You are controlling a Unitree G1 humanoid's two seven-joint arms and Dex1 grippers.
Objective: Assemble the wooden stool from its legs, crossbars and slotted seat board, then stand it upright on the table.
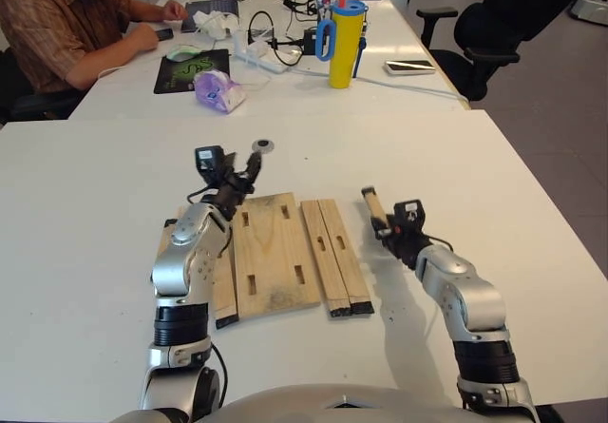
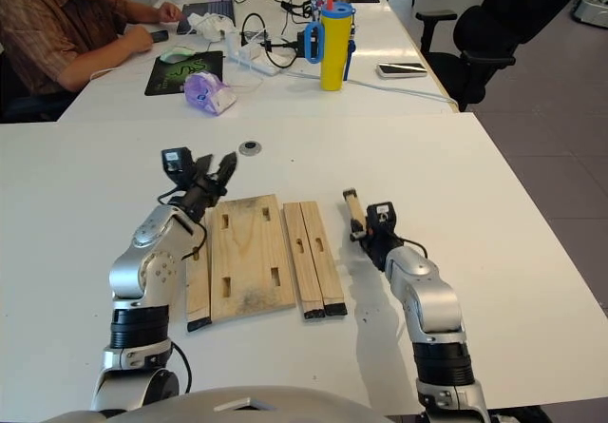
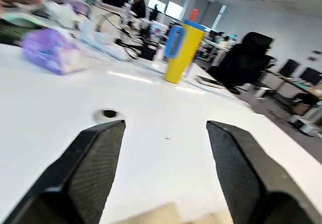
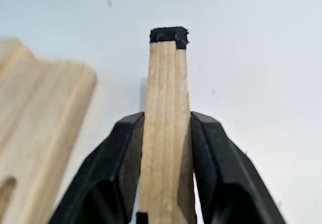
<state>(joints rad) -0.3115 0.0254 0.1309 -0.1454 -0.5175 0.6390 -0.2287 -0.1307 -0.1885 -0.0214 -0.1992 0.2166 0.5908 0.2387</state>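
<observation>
White office table (image 1: 532, 214), stool parts lying flat and unassembled; one stick (image 1: 370, 202) in your right gripper (image 1: 385, 225).

Your right gripper is clamped on the slim wooden stick, black-capped at its far end, just right of two slotted slats (image 1: 334, 257) lying side by side next to the wide seat board (image 1: 275, 252). Judged rigid, light and dry: the stick should sit firm when pinched across its flat faces. The boards lie flush on the table, so expect to take them by an edge. Your right forearm reaches forward low over the table, stick pointing away. Your left arm is bent over the board's left side, its gripper (image 1: 242, 168) spread wide and empty above the far edge.
</observation>
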